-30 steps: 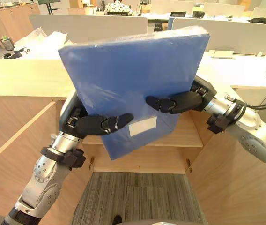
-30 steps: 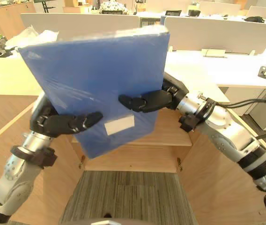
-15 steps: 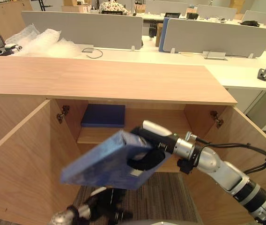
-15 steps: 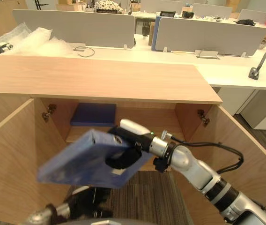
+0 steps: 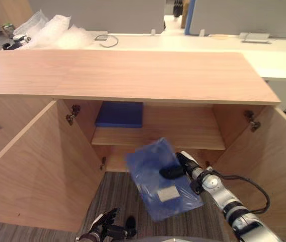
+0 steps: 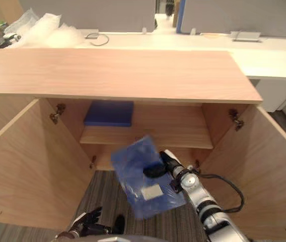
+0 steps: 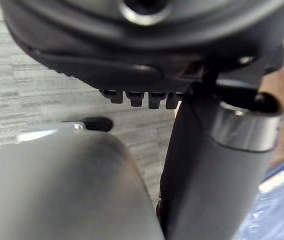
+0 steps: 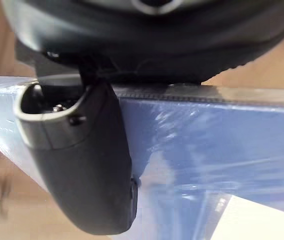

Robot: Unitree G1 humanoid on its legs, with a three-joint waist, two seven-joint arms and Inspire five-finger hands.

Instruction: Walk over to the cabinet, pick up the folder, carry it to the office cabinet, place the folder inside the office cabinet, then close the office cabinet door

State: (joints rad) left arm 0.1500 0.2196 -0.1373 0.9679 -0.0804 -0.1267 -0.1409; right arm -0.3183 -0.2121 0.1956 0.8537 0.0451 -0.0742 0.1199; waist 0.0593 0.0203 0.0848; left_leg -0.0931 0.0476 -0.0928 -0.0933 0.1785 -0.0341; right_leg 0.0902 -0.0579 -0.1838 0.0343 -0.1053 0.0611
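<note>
R hand [image 5: 175, 169] clamped on blue folder [image 5: 148, 174] before open office cabinet [image 5: 133, 75]; L hand [image 5: 102, 228] low, fingers loose, empty

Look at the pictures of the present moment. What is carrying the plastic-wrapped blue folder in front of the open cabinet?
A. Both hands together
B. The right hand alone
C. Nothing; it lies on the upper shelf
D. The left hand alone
B: the right hand pinches the blue folder with its thumb across the cover, while the left hand hangs low near the carpet, apart from the folder.
</note>
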